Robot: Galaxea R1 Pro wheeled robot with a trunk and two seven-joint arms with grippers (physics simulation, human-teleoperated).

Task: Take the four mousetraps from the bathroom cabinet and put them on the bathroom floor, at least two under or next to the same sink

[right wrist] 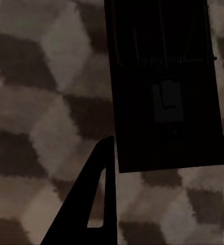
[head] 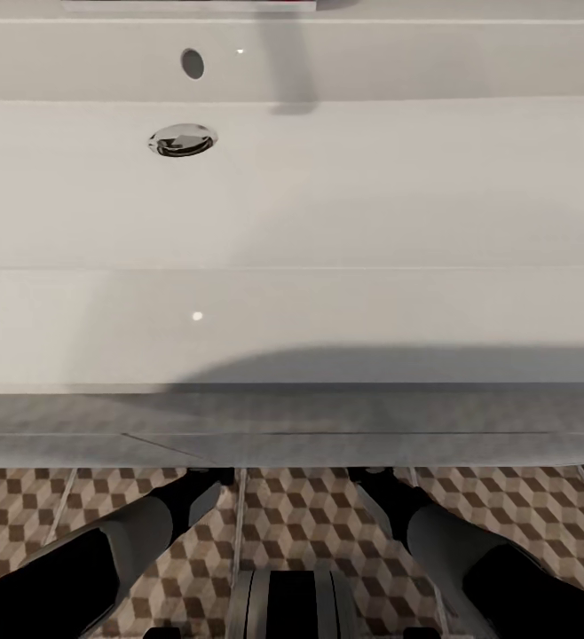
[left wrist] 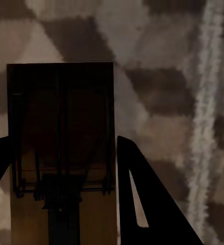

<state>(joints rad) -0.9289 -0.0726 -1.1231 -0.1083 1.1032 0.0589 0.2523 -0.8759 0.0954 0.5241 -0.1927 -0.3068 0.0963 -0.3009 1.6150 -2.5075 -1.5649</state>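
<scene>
A: Arms? 
B: Left arm [head: 106, 559] and right arm [head: 478, 550] both reach forward and down. 
A: Grippers? 
B: Left gripper [left wrist: 63, 194] and right gripper [right wrist: 165, 168] each have fingers spread.

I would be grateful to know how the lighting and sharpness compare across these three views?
Head view: bright, sharp sink, small glints, soft shadow along its front edge. Left wrist view: dim, floor pattern blurred, mousetrap murky. Right wrist view: equally dark, its mousetrap nearly black.
</scene>
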